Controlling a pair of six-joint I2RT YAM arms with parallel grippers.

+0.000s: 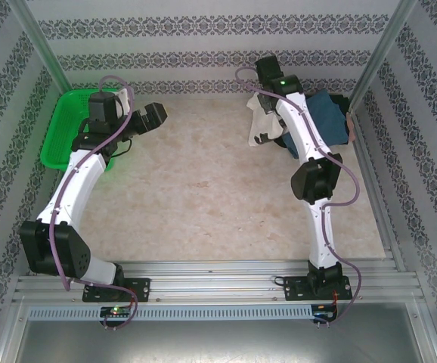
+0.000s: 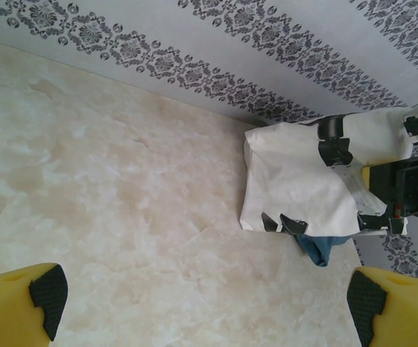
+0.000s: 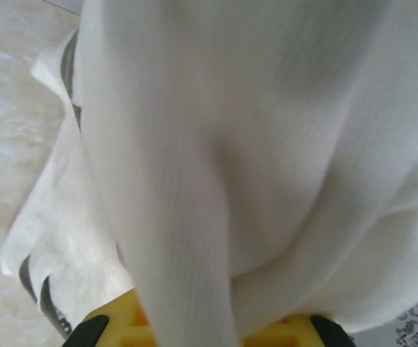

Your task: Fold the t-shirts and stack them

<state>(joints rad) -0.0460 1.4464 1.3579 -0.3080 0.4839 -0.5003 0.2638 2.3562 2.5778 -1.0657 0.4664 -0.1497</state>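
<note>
My right gripper (image 1: 270,102) is shut on the white t-shirt (image 1: 261,125) and holds it up off the table at the far right. In the right wrist view its cloth (image 3: 216,144) drapes over the yellow jaws of that gripper (image 3: 209,336). From the left wrist the white t-shirt (image 2: 296,181) hangs with bits of black print along its lower edge. A teal-blue t-shirt (image 1: 328,113) lies behind it by the right wall, and a corner of it (image 2: 323,248) peeks out under the white one. My left gripper (image 1: 144,125) stands open over bare table, nothing between its pads (image 2: 48,293).
A green mesh basket (image 1: 63,128) sits at the far left against the wall, right beside the left arm. Patterned walls and metal posts close in the table on three sides. The marbled tabletop (image 1: 203,197) stretches between the two arms.
</note>
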